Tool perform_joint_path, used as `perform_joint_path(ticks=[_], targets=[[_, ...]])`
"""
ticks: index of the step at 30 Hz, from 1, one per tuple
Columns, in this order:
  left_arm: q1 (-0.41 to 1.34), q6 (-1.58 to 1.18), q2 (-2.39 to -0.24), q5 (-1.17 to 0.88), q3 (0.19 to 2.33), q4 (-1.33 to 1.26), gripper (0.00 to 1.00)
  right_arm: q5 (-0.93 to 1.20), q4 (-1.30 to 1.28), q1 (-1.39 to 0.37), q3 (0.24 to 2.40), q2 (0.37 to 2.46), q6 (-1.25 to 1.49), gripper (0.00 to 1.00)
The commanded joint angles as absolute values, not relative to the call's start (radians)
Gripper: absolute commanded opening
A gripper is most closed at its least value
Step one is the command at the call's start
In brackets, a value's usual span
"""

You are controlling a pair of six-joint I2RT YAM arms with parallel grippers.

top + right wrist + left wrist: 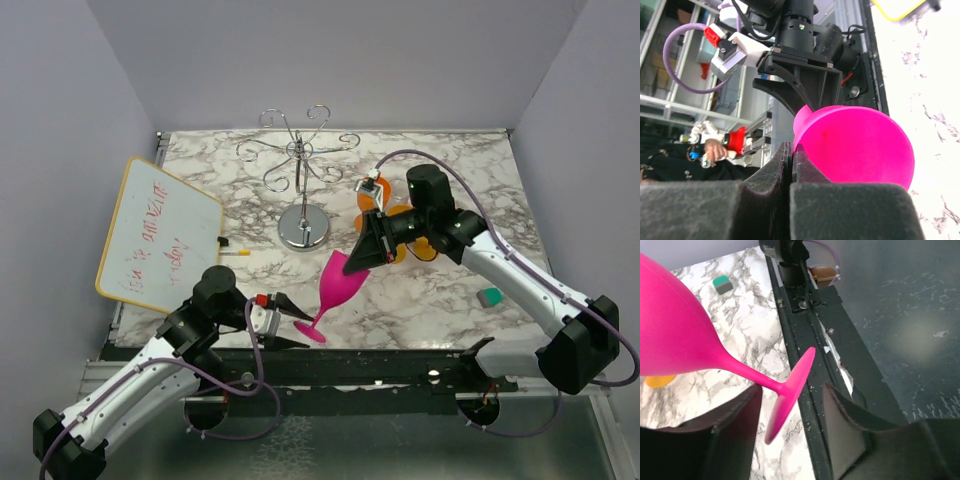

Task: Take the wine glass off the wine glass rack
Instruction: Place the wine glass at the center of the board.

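The pink wine glass (340, 285) is off the chrome wine glass rack (302, 190) and hangs tilted over the near table, foot down-left. My right gripper (362, 258) is shut on the rim of its bowl; in the right wrist view the fingers (775, 170) pinch the bowl's wall (860, 145). My left gripper (295, 325) is open, with the glass's foot (790, 390) between its fingers (735, 425) and touching neither. The bowl (680, 340) fills the left of the left wrist view. The rack stands empty at the back.
A whiteboard (160, 235) with red writing leans at the left, a marker (235, 250) beside it. Orange objects (372, 200) lie under the right arm. A green block (489, 296) sits at the right. A black rail (400, 365) runs along the table's near edge.
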State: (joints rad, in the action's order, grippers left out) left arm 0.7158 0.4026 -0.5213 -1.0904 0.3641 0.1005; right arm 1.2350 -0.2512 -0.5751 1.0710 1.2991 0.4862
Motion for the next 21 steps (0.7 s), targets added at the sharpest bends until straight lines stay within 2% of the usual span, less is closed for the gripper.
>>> perform_joint_path(ticks=[1,3,4,5,6,13,21], targets=[[0.719,0.384,-0.477,-1.046,0.353,0.087,0.62,1.054,-0.422,-0.577,1.159,1.267,0.345,0.0],[0.719,0.374,-0.459,-1.023,0.348,0.087,0.78,0.987,-0.486,-0.577,1.183,1.263,0.304,0.0],[0.719,0.368,-0.449,-1.004,0.347,0.086,0.81,0.937,-0.516,-0.578,1.195,1.259,0.292,0.0],[0.719,0.361,-0.44,-0.983,0.347,0.085,0.92,0.886,-0.543,-0.577,1.204,1.255,0.281,0.0],[0.719,0.349,-0.43,-0.956,0.345,0.081,0.98,0.831,-0.567,-0.578,1.214,1.249,0.274,0.0],[0.719,0.181,-0.379,-0.618,0.351,0.045,0.99,0.394,-0.637,-0.591,1.219,1.18,0.277,0.0],[0.718,0.153,-0.336,-0.215,0.351,0.065,0.99,-0.026,-0.66,-0.752,1.219,1.21,0.288,0.0]])
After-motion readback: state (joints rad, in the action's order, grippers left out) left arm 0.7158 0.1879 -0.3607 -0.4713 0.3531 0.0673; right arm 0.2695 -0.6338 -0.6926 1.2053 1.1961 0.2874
